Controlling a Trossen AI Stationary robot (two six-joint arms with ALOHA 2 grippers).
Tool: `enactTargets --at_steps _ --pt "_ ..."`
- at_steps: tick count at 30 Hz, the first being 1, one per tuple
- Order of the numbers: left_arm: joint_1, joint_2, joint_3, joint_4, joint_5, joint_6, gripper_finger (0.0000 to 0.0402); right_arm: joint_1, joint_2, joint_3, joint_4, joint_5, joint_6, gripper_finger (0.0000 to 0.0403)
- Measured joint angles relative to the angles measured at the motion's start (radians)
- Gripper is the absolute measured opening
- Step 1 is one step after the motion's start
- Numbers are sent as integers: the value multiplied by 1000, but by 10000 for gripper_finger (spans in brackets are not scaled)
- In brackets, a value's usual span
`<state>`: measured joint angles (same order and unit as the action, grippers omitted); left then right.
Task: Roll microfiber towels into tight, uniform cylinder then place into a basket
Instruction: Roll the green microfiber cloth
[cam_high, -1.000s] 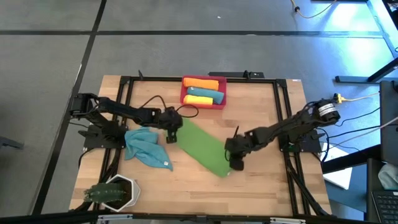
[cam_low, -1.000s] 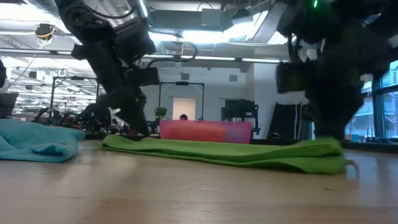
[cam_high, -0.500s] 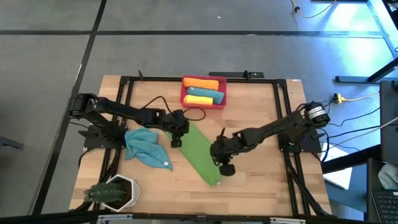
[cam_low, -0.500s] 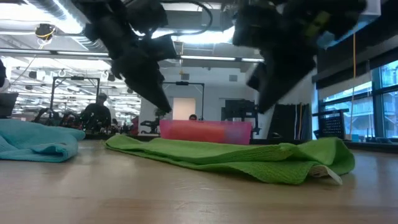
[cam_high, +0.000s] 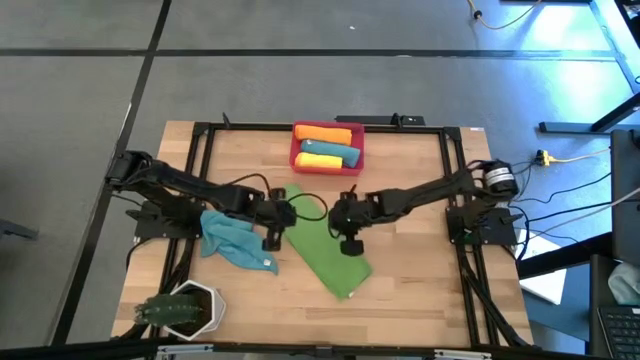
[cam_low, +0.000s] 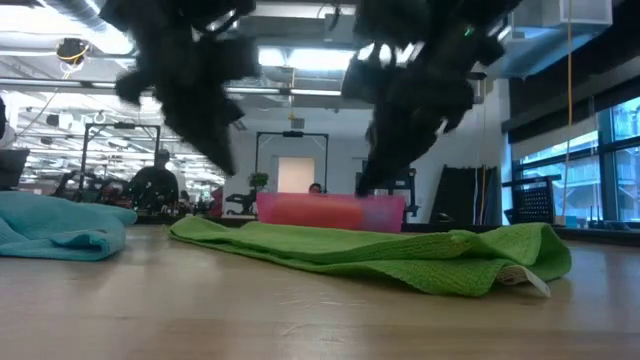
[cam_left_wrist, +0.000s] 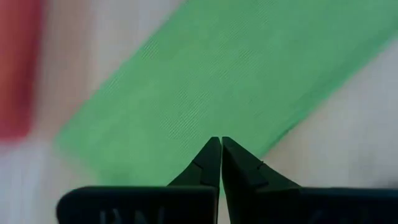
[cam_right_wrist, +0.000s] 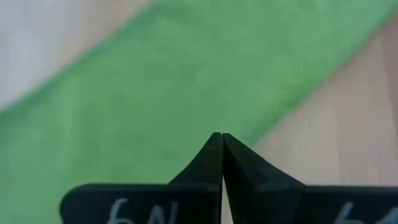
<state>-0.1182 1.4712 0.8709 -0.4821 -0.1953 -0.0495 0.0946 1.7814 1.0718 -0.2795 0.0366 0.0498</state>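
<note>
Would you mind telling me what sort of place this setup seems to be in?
Probably a robotics lab or workshop in a large open industrial space. The wooden table sits on a bare concrete floor, cables trail beside it, and exposed ceiling lights and equipment racks show behind.

The right gripper (cam_right_wrist: 221, 134) has its two dark fingers (cam_right_wrist: 205, 162) pressed together, tips touching, with nothing between them. The tips are over the green towel (cam_right_wrist: 143, 93), close to its edge. The towel lies as a wide flat band that runs slantwise in front of the fingers and fills most of the view. Its long edge passes just beside the fingertips. Beyond this edge the light wooden table (cam_right_wrist: 348, 118) is bare, and a paler strip of table shows on the towel's other side.
</note>
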Motion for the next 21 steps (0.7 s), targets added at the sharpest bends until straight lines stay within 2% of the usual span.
enactTargets --at_steps 2,5,9,17,21 --pt "10 -1 -1 -88 -74 -50 2 -12 26 -1 -27 -30 -4 9" --pt "34 -2 -27 -105 -51 -80 1 -12 66 -1 -42 -40 -6 9" --pt "69 -2 -102 3 26 -77 1 -6 110 1 -49 -45 23 10" --pt "177 -1 -178 113 29 -74 1 18 114 4 -111 -42 151 10" --pt "224 -2 -180 183 29 -4 1 46 109 3 -153 -32 308 10"
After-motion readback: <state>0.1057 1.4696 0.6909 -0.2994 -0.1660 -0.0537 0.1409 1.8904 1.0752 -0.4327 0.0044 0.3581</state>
